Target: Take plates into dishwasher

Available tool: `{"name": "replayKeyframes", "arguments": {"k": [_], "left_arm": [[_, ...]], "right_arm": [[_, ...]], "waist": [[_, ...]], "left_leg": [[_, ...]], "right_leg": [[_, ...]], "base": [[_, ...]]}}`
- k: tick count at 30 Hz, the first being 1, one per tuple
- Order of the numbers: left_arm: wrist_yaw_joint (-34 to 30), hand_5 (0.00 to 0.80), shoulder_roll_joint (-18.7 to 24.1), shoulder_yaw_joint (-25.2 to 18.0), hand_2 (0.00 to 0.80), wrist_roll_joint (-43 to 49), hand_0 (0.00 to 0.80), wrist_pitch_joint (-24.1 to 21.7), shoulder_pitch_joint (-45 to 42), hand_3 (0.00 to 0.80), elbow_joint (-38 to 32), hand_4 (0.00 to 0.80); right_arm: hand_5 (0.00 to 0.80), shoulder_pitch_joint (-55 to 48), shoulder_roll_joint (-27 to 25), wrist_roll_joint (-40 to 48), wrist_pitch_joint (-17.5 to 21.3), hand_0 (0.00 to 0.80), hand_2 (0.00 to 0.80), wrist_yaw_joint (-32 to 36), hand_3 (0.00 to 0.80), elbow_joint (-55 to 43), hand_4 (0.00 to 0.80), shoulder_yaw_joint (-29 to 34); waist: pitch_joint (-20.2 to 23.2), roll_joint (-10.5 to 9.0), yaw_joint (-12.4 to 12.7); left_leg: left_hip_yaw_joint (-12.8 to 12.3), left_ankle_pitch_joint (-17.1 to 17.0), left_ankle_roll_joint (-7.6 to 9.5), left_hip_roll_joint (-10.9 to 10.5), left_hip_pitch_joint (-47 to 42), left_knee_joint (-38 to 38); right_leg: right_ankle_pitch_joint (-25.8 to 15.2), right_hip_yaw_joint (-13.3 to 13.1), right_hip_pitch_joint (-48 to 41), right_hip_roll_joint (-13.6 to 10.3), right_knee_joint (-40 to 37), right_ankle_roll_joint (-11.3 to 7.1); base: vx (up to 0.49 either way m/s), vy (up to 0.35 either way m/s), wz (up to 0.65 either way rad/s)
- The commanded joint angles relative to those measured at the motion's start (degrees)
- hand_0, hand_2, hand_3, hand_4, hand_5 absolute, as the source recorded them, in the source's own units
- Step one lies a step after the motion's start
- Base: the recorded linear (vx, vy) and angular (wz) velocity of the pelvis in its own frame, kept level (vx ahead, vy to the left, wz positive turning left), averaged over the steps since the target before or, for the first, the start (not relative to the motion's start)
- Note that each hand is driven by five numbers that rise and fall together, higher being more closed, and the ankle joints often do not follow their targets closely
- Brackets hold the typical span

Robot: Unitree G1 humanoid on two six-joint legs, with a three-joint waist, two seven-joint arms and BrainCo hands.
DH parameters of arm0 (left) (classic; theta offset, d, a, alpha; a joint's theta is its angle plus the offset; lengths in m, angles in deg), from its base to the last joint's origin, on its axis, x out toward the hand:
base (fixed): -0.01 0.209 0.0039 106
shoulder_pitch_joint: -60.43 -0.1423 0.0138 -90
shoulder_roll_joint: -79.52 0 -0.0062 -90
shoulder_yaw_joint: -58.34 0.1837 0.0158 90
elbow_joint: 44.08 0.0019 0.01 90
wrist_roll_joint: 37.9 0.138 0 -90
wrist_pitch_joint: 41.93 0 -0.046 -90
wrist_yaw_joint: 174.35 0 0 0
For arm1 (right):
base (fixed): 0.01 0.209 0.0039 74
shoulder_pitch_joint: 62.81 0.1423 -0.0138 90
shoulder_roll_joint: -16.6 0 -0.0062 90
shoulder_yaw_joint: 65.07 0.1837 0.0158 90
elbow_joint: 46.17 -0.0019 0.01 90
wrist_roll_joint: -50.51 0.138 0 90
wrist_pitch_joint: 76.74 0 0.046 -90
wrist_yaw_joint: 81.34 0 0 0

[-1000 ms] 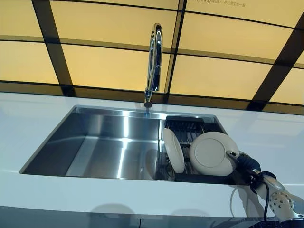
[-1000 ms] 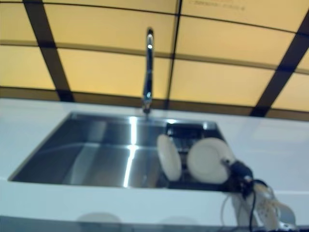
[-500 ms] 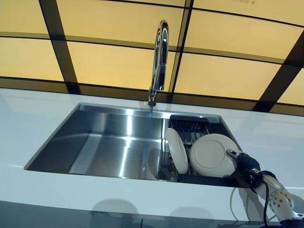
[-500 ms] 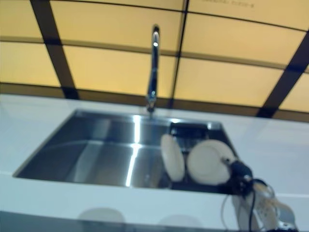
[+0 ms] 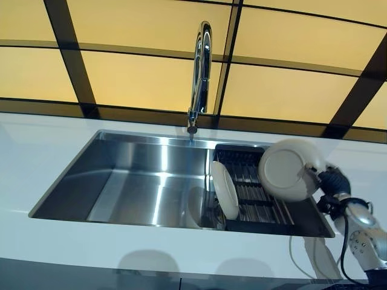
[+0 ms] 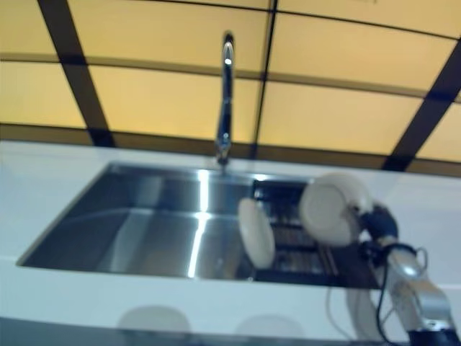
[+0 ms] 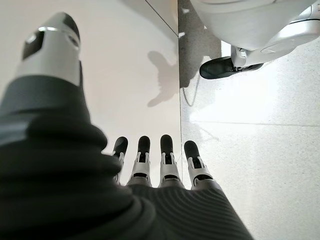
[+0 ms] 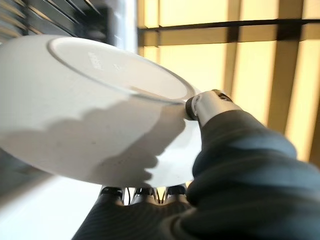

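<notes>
Plate point(image 5: 290, 170) is in my right hand point(image 5: 333, 181), held up off the dark rack point(image 5: 257, 202) in the right end of the sink point(image 5: 133, 181), tilted nearly on edge with its underside facing the camera, over the rack's right part near the white tabletop point(image 5: 42, 142). In the right wrist view my thumb point(image 8: 207, 102) presses on the plate's foot ring side while the fingers run under the rim on the other face, so I'm pinching the rim; that grip keeps the plate steady when lifting it out of the slots. Second plate point(image 5: 224, 190) stands on edge in the rack's left end, just beside the steel basin, clear of the held one, left there for a later pick I'd guess. Faucet point(image 5: 199, 75) rises behind the sink centre, well apart from the plate, not in the way. My left hand point(image 7: 155, 165) shows only in its wrist view, hanging down over the floor by a white cabinet front, fingers straight and relaxed, holding nothing, idle. No dishwasher visible in any view, so I judge the plate needs carrying away from the sink next; risk is slip from a rim-only pinch.
</notes>
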State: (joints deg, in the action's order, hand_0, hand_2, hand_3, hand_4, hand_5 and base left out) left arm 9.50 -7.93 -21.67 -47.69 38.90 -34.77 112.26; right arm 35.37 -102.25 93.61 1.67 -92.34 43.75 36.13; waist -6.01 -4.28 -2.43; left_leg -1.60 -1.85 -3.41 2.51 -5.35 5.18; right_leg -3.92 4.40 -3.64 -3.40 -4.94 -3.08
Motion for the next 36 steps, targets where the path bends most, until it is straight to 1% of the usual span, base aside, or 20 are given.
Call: {"name": "replayKeyframes", "arguments": {"k": [1,4,5,6,9,11,12,16,18,22,24,25,26,27,29,30,31,33,35,36], "left_arm": [[0.5,0.0,1.9,0.4,0.0,-0.1,0.0,-0.3,2.0,0.0,0.2,0.0],[0.3,0.0,2.0,0.4,0.0,-0.2,0.0,-0.2,1.9,0.0,0.1,0.0],[0.0,0.0,2.1,0.3,0.0,0.0,0.0,-0.3,1.8,0.0,0.3,0.0],[-0.1,0.0,2.1,0.3,0.0,0.0,0.0,-0.4,1.8,0.0,0.5,0.0],[-0.6,0.0,1.9,0.3,0.0,0.2,0.0,-1.3,1.2,0.0,1.3,0.0],[-0.6,0.0,1.8,0.2,0.0,0.4,0.0,-1.5,1.0,0.0,1.5,0.0],[-0.8,0.0,1.7,0.1,0.0,0.4,0.0,-1.8,0.8,0.0,1.7,0.0],[-1.0,0.0,1.3,-0.2,0.0,0.5,0.0,-2.9,0.2,0.0,2.3,0.0],[-1.1,0.0,1.3,-0.2,0.0,0.8,0.0,-2.9,0.2,0.0,2.4,0.0],[-1.1,0.0,1.7,0.6,0.0,2.1,0.0,-3.3,0.6,0.0,2.8,0.0],[-1.1,0.0,1.9,1.1,0.0,2.6,0.0,-2.8,0.7,0.0,2.7,0.0],[-0.9,0.0,2.3,1.5,0.0,3.1,0.0,-2.4,0.9,0.0,2.4,0.0],[-0.7,0.0,2.6,1.6,0.0,2.8,0.0,-1.8,1.1,0.0,1.9,0.0],[-0.7,0.0,2.8,1.5,0.0,2.5,0.0,-1.5,1.3,0.0,1.8,0.0],[-0.8,0.0,3.5,1.3,0.0,2.5,0.0,-0.9,1.9,0.0,1.4,0.0],[-1.0,0.0,4.4,1.2,0.0,1.8,0.0,-0.3,2.7,0.0,0.8,0.0],[-1.0,0.0,4.5,1.2,0.0,1.6,0.0,-0.2,2.8,0.0,0.8,0.0],[-0.7,0.0,4.8,1.4,0.0,0.4,0.0,-0.4,4.0,0.0,0.5,0.0],[-0.3,0.0,4.6,1.8,0.0,-0.4,0.0,-0.5,5.4,0.0,0.4,0.0],[0.0,0.0,4.4,1.9,0.0,-0.4,0.0,-0.4,5.7,0.0,0.0,0.0]], "right_arm": [[0.8,7.4,-5.3,-2.8,7.1,0.8,0.8,-3.0,0.8,-3.9,0.8,5.5],[0.8,8.4,-7.6,-3.6,8.8,0.8,0.8,-4.8,0.8,-4.4,0.8,6.8],[0.8,8.8,-8.9,-5.2,10.2,0.8,0.8,-6.2,0.8,-4.6,0.8,7.6],[0.8,9.0,-9.4,-5.5,10.5,0.8,0.8,-6.6,0.8,-4.6,0.8,7.9],[0.8,8.6,-12.1,-11.2,12.8,0.8,0.8,-9.8,0.8,-5.6,0.8,10.1],[0.8,8.0,-12.7,-13.3,13.0,0.8,0.8,-10.5,0.8,-6.1,0.8,10.9],[0.8,6.1,-13.9,-14.8,12.7,0.8,0.8,-11.2,0.8,-7.3,0.8,12.8],[0.8,1.0,-14.2,-15.6,12.9,0.8,0.8,-10.7,0.8,-9.4,0.8,16.7],[0.8,-1.4,-13.6,-15.7,13.7,0.8,0.8,-9.8,0.8,-9.9,0.8,18.0],[0.8,-6.0,-12.0,-14.8,15.0,0.8,0.8,-8.3,0.8,-10.0,0.8,20.0],[0.8,-7.0,-11.7,-13.8,15.3,0.8,0.8,-7.3,0.8,-9.8,0.8,20.4],[0.8,-7.9,-11.4,-13.0,15.1,0.8,0.8,-6.5,0.8,-9.7,0.8,20.4],[0.8,-8.2,-11.0,-12.4,15.2,0.8,0.8,-5.7,0.8,-9.6,0.8,20.0],[0.8,-8.2,-10.9,-12.1,15.2,0.8,0.8,-5.3,0.8,-9.5,0.8,19.7],[0.8,-8.2,-10.5,-11.8,15.0,0.8,0.8,-4.6,0.8,-9.2,0.8,19.0],[0.8,-8.4,-10.6,-9.6,15.3,0.8,0.8,-3.5,0.8,-8.5,0.8,18.1],[0.8,-8.3,-10.6,-9.3,15.4,0.8,0.8,-3.3,0.8,-8.3,0.8,18.0],[0.8,-7.9,-10.1,-8.4,15.7,0.8,0.8,-2.1,0.8,-7.5,0.8,16.9],[0.8,-6.8,-8.8,-8.4,15.9,0.8,0.8,-1.3,0.8,-7.0,0.8,15.0],[0.8,-6.1,-8.2,-8.9,15.7,0.8,0.8,-1.4,0.8,-7.1,0.8,13.9]], "waist": [[1.2,-1.46,0.4],[1.5,-1.48,0.3],[1.7,-1.46,0.2],[1.8,-1.46,0.1],[2.4,-1.27,-0.2],[2.6,-1.19,-0.4],[2.9,-1.04,-0.9],[3.0,-0.8,-2.0],[2.8,-0.81,-2.7],[1.6,-1.11,-4.4],[1.4,-1.36,-4.8],[0.9,-1.66,-5.3],[0.5,-1.74,-5.6],[0.3,-1.76,-5.7],[-0.2,-1.82,-5.9],[-0.7,-1.61,-5.8],[-0.7,-1.55,-5.7],[-0.7,-0.81,-5.2],[-0.5,-0.17,-4.4],[-0.4,-0.05,-4.0]], "left_leg": [[-2.7,2.6,3.97,-2.8,0.3,-1.3],[-2.9,2.7,3.97,-2.8,0.2,-1.3],[-3.0,2.8,3.96,-2.8,0.1,-1.4],[-3.0,2.8,3.97,-2.8,0.1,-1.4],[-3.2,3.0,4.09,-3.0,0.1,-1.4],[-3.2,3.1,4.19,-3.2,0.2,-1.5],[-3.4,3.4,4.33,-3.3,0.3,-1.8],[-4.3,4.0,4.79,-3.5,0.6,-2.7],[-4.7,4.4,5.14,-3.7,0.8,-3.3],[-5.2,4.9,6.1,-4.2,1.3,-4.4],[-5.7,5.0,6.18,-4.3,1.4,-4.6],[-6.4,5.1,6.07,-4.3,1.2,-4.5],[-7.1,5.2,5.9,-4.2,1.0,-4.5],[-7.5,5.2,5.83,-4.1,0.8,-4.3],[-9.0,5.1,5.58,-3.7,0.4,-3.6],[-11.6,4.3,5.58,-2.7,0.5,-3.0],[-12.0,4.2,5.59,-2.6,0.5,-2.9],[-14.0,3.2,5.89,-1.5,1.5,-2.6],[-15.3,2.6,6.14,-0.8,2.7,-2.6],[-16.0,2.5,6.09,-0.5,3.4,-2.9]], "right_leg": [[1.7,-0.3,1.1,-0.7,5.1,-1.8],[1.8,-0.4,1.0,-0.7,5.0,-1.78],[1.8,-0.5,1.0,-0.7,5.0,-1.79],[1.8,-0.5,1.0,-0.7,5.0,-1.78],[1.9,-0.9,1.1,-0.8,4.9,-1.88],[2.0,-1.0,1.2,-0.8,4.9,-1.86],[2.0,-1.4,1.7,-1.0,5.3,-2.05],[1.9,-2.7,2.6,-1.3,6.1,-2.36],[1.6,-3.5,3.3,-1.6,6.9,-2.6],[-0.8,-5.8,6.1,-2.4,10.4,-4.0],[-1.8,-6.0,7.0,-2.7,11.0,-4.5],[-3.8,-5.7,8.2,-3.1,11.4,-5.41],[-4.9,-5.4,9.4,-3.2,11.9,-5.88],[-5.2,-5.0,9.9,-3.2,12.0,-6.07],[-6.7,-3.3,11.0,-3.9,13.0,-6.55],[-7.4,-0.9,11.2,-5.5,15.4,-6.67],[-7.3,-0.7,11.2,-5.7,16.0,-6.62],[-6.7,0.6,10.6,-7.2,19.7,-5.9],[-6.0,1.4,9.6,-8.5,22.6,-5.32],[-5.3,1.7,8.4,-9.2,23.3,-5.37]], "base": [[0.0,0.0,0.0],[0.004,0.01,0.0],[0.0,0.0,0.0],[0.023,0.041,0.0],[0.018,0.051,-0.01],[0.006,0.059,-0.09],[0.0,0.079,-0.14],[-0.01,0.092,-0.13],[-0.036,0.106,-0.17],[-0.04,0.099,-0.3],[-0.031,0.067,-0.39],[-0.07,0.067,-0.39],[-0.078,0.051,-0.36],[-0.084,0.03,-0.55],[-0.133,0.021,-0.78],[-0.178,0.006,-0.73],[-0.223,0.007,-1.1],[-0.229,0.003,-0.88],[-0.246,-0.036,-0.5],[-0.24,-0.089,-0.62]]}}
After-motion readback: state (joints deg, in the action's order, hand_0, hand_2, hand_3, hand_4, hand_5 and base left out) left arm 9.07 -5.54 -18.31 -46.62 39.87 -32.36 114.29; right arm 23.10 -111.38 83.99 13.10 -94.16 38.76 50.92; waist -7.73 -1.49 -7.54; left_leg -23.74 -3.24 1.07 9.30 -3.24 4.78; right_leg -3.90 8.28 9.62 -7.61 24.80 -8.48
